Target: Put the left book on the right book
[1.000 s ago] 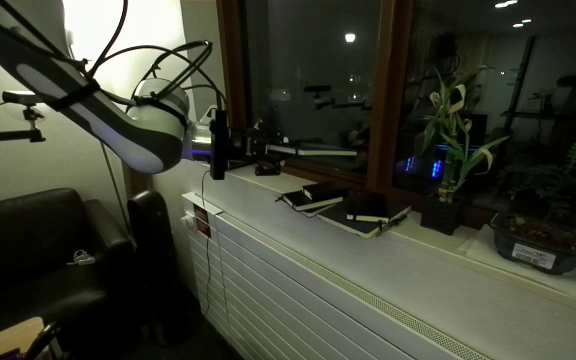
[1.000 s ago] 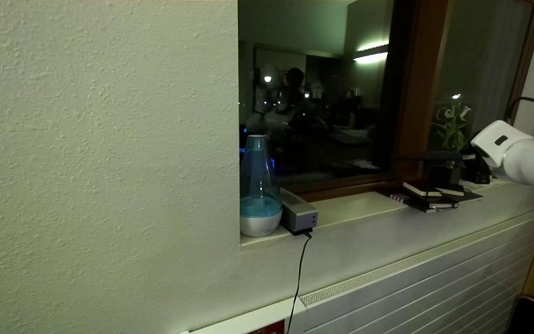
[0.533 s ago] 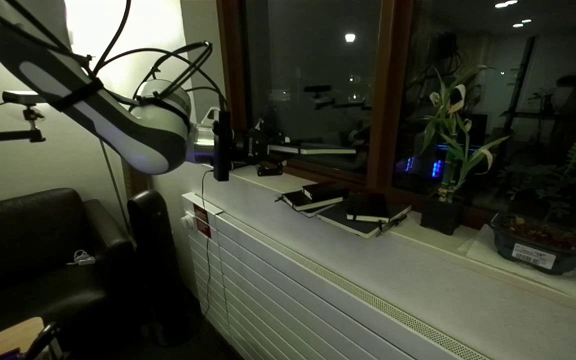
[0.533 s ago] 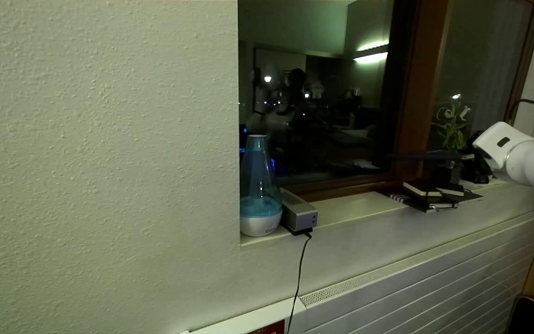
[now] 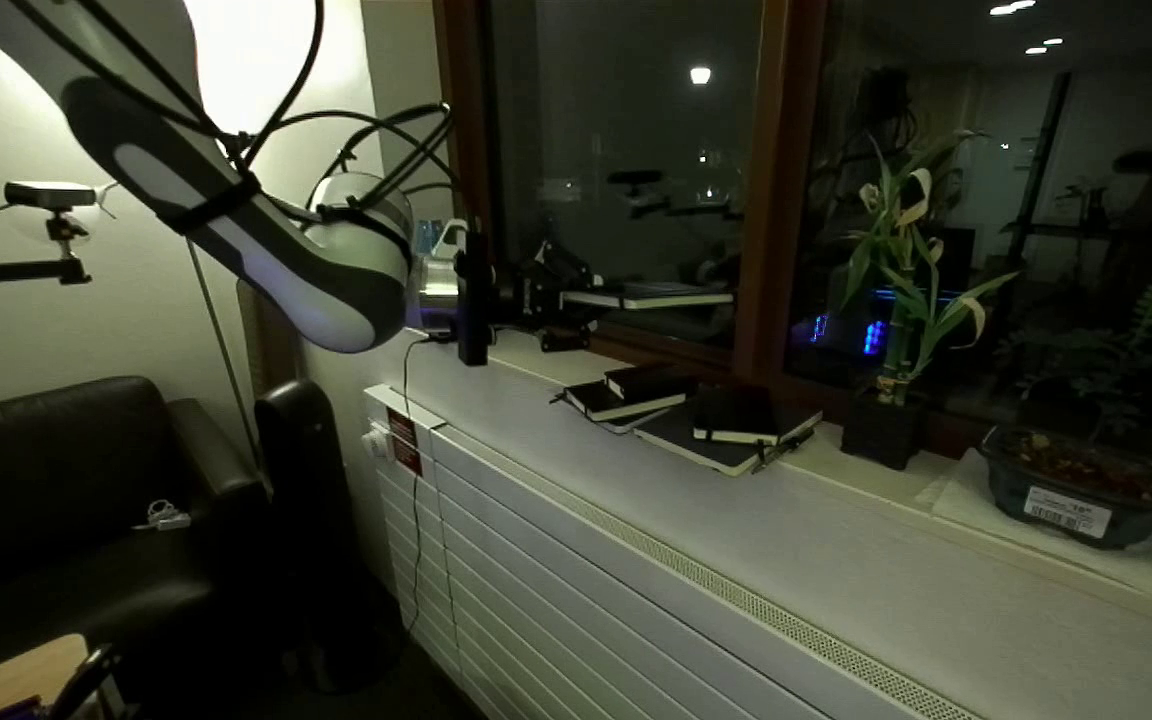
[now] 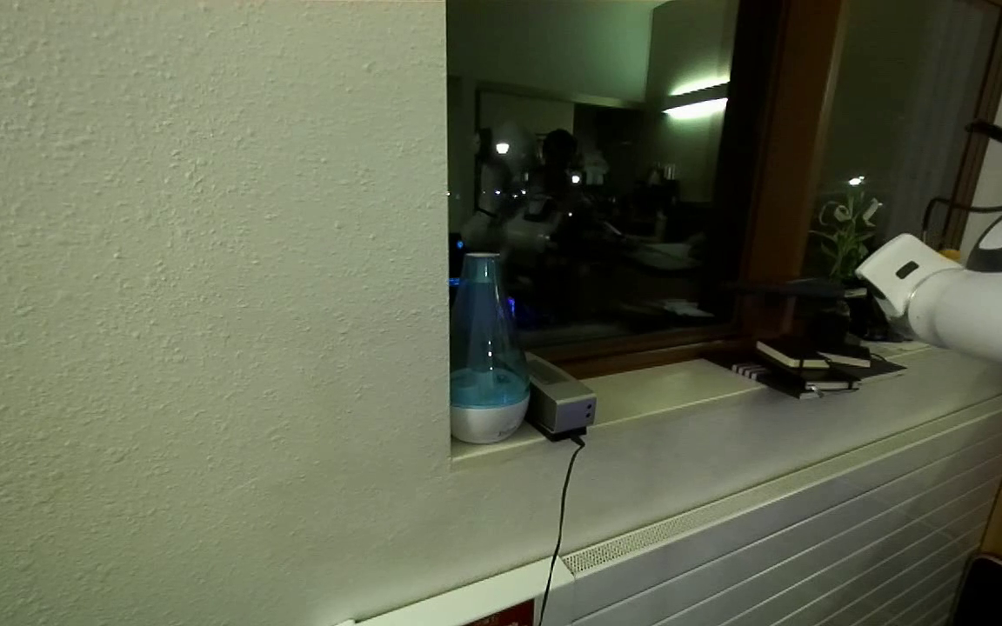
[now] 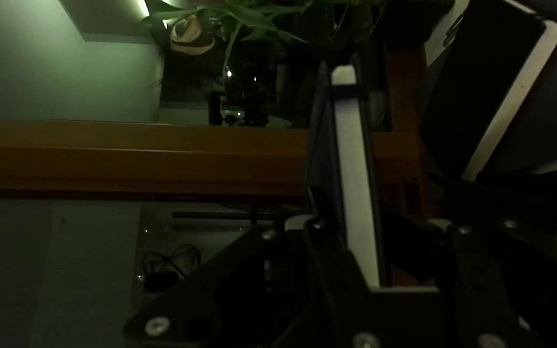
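Evidently this is the carry: the gripper [image 7: 355, 212] pinches the left book [image 5: 678, 299] aloft. Next it should align over the right book [image 5: 736, 412], then lower gently.

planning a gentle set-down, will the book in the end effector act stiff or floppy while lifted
The book is probably fairly stiff: it juts out without visible sag. It may pivot if bumped, since it's held towards one end by the end effector. The dark band across its pages might keep it shut.
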`<state>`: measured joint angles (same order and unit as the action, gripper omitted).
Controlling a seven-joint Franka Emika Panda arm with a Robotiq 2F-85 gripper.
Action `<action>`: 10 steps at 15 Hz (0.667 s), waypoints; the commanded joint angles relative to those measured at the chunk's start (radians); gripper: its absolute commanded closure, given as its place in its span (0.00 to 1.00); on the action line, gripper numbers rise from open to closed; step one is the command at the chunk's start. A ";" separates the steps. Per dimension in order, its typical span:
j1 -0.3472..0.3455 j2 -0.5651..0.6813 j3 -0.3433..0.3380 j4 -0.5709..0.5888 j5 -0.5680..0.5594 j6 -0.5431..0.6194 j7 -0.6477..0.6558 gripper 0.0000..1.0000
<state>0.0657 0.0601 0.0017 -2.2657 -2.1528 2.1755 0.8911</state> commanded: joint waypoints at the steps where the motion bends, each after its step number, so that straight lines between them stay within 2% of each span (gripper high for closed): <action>1: -0.003 0.082 0.034 0.042 -0.031 -0.084 0.063 0.95; 10: -0.003 0.215 0.091 0.075 -0.087 -0.177 0.098 0.95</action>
<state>0.0706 0.2577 0.0804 -2.2064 -2.2055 2.0344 0.9634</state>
